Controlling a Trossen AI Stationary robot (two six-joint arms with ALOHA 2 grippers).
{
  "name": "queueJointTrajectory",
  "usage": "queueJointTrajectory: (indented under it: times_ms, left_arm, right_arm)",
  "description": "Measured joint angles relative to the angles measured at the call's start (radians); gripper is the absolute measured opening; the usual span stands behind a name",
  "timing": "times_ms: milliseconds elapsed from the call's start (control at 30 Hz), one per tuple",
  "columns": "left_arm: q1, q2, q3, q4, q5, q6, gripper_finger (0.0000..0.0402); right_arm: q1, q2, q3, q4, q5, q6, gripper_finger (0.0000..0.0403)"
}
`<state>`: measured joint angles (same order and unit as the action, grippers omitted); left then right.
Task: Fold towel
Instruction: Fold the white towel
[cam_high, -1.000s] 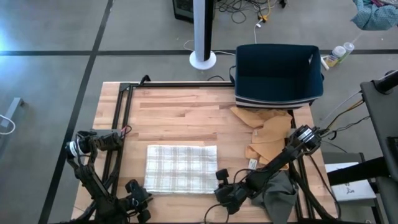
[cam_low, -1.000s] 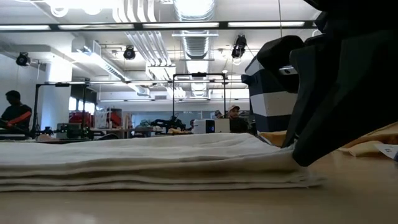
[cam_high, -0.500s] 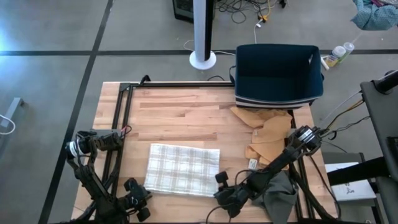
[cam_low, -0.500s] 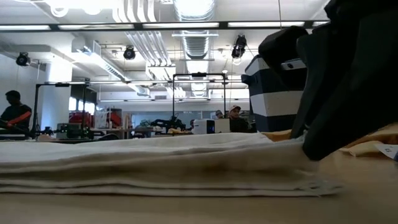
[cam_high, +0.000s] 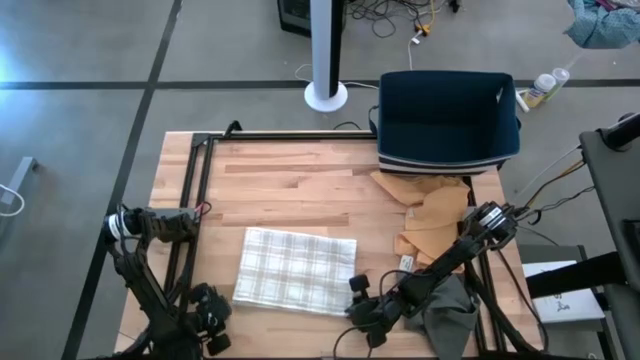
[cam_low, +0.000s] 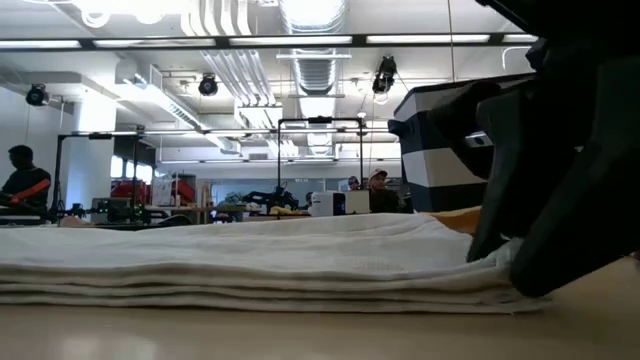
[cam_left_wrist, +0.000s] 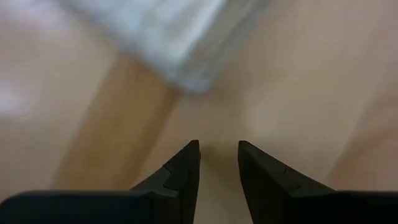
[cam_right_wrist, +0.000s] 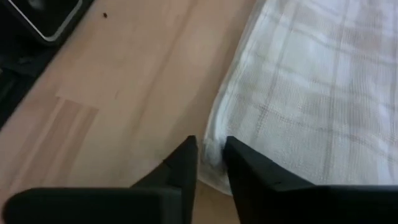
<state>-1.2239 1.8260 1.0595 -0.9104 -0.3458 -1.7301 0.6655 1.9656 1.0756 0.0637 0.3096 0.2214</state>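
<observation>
A: Where is the towel (cam_high: 295, 271) located?

B: The towel, folded and plaid-patterned, is laid flat on the worktop (cam_high: 290, 185), between the two tools. In the low view it is seen as a stack of several layers (cam_low: 250, 265).

A: What is reported for the right tool (cam_high: 362, 305)?

B: It is positioned low at the towel's near right corner. In the right wrist view its fingers (cam_right_wrist: 183, 163) are seen with a narrow gap, and the towel's edge (cam_right_wrist: 214, 146) is seen just ahead of the tips. Whether the edge is pinched between them cannot be told.

A: And the left tool (cam_high: 205, 320)?

B: It is placed just beside the towel's near left corner, apart from the cloth. In the left wrist view its fingers (cam_left_wrist: 186, 168) are parted over bare worktop, and nothing is held between them. A corner of the towel (cam_left_wrist: 180, 43) is seen ahead of the tips.

A: What else is carried on the worktop?

B: A dark blue bin (cam_high: 447, 120) is set at the far edge, beyond the right tool. Tan cloths (cam_high: 430, 215) are piled in front of the bin, and a grey cloth (cam_high: 450, 315) is lying beside the right arm.
</observation>
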Motion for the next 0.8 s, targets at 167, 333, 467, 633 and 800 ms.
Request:
queueJointTrajectory:
  times_ms: [167,333,467,633,800]
  left_arm:
    - [-0.006,-0.025,-0.047,-0.086,-0.130,-0.117,0.0098]
    - [-0.008,-0.046,-0.211,0.154,-0.169,-0.114,0.0082]
    - [0.000,-0.052,-0.240,0.248,-0.275,-0.084,0.0079]
    - [0.100,-0.035,-0.175,0.316,-0.284,0.114,0.0085]
    - [0.242,0.015,-0.172,0.696,-0.271,0.497,0.0086]
  right_arm:
    - [0.000,0.000,0.017,-0.011,-0.004,0.011,0.0145]
    - [0.000,-0.085,0.069,-0.118,-0.004,0.048,0.0176]
    - [0.003,-0.157,0.063,-0.216,0.051,0.079,0.0183]
    - [0.006,-0.180,0.047,-0.227,0.105,0.101,0.0177]
    - [0.002,-0.156,0.044,-0.147,0.110,0.086,0.0172]
